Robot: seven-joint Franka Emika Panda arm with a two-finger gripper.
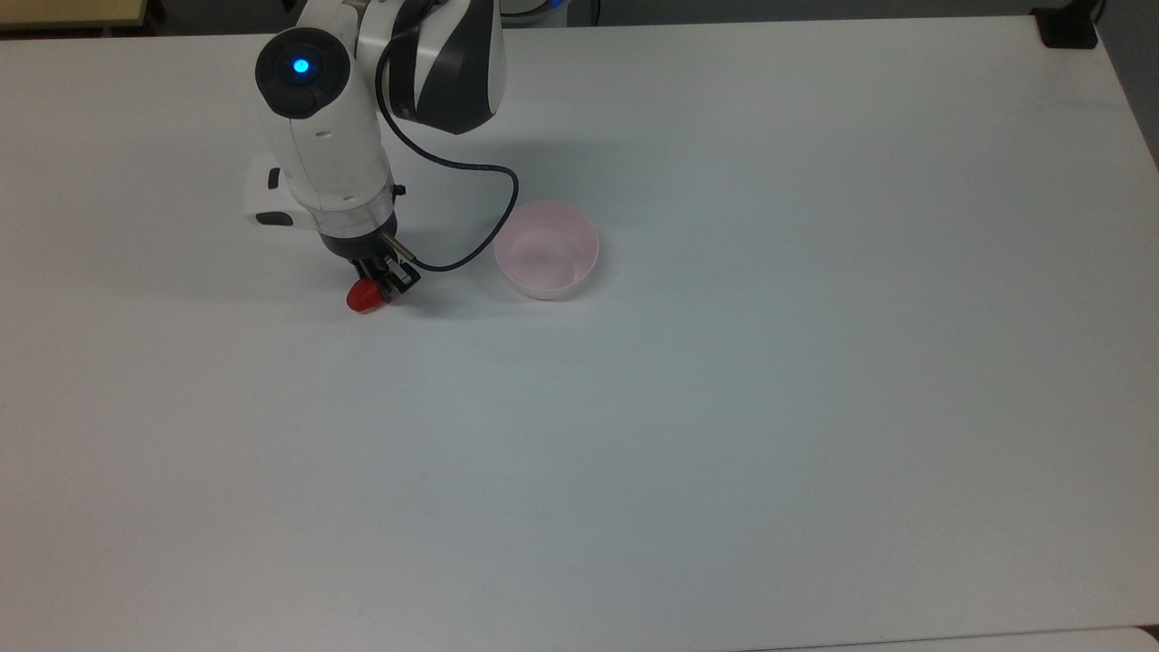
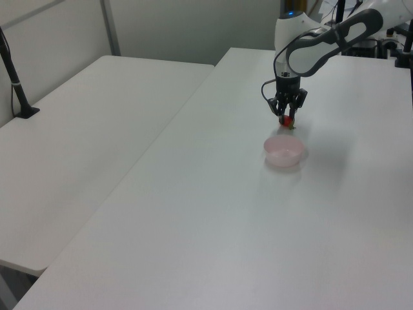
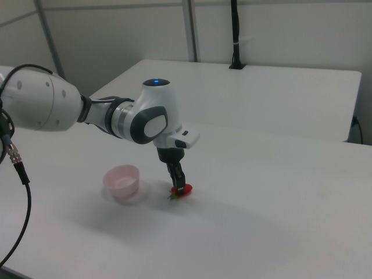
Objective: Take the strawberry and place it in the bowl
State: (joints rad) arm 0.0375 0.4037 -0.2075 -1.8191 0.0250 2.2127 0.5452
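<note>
Gripper [image 1: 384,282] closes narrowly around the strawberry [image 1: 364,296] on the table [image 1: 724,407].
Likely light, glossy, slippery: grip mid-body; bowl [image 1: 546,250] stands near.

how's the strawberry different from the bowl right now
The strawberry is glossy red and small; the bowl is pale pink, round and clearly wider. The strawberry sits between the fingers of the claw, while the bowl stands free with nothing in it. In the top view the strawberry lies to the bowl's left. Both rest on the white table.
</note>
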